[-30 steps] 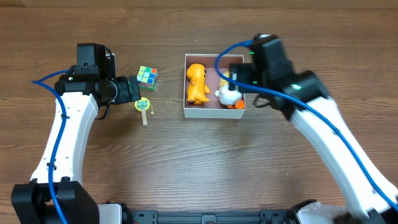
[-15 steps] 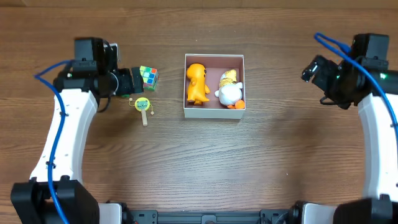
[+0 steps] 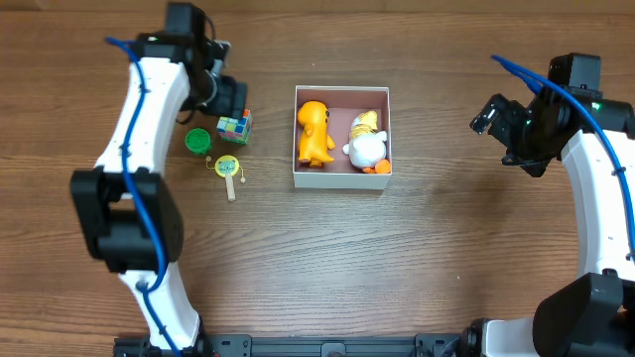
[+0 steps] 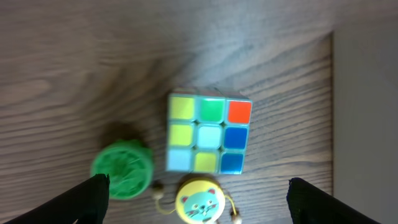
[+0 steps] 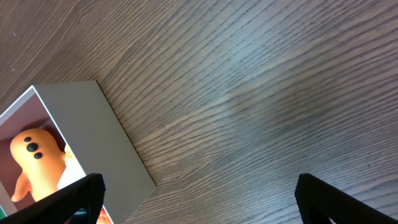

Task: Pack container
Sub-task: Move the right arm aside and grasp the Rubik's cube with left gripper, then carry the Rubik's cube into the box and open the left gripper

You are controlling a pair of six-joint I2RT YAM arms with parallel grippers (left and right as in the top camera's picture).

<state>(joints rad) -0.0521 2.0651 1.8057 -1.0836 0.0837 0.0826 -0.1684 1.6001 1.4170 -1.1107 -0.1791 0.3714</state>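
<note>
Filling every view, wood-grain table bears container.

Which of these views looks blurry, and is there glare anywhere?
Left wrist view: soft all over, the puzzle cube and green disc smeared. Right wrist view: sharp wood grain, a pale sheen on the table. Overhead view: crisp, evenly lit.
</note>
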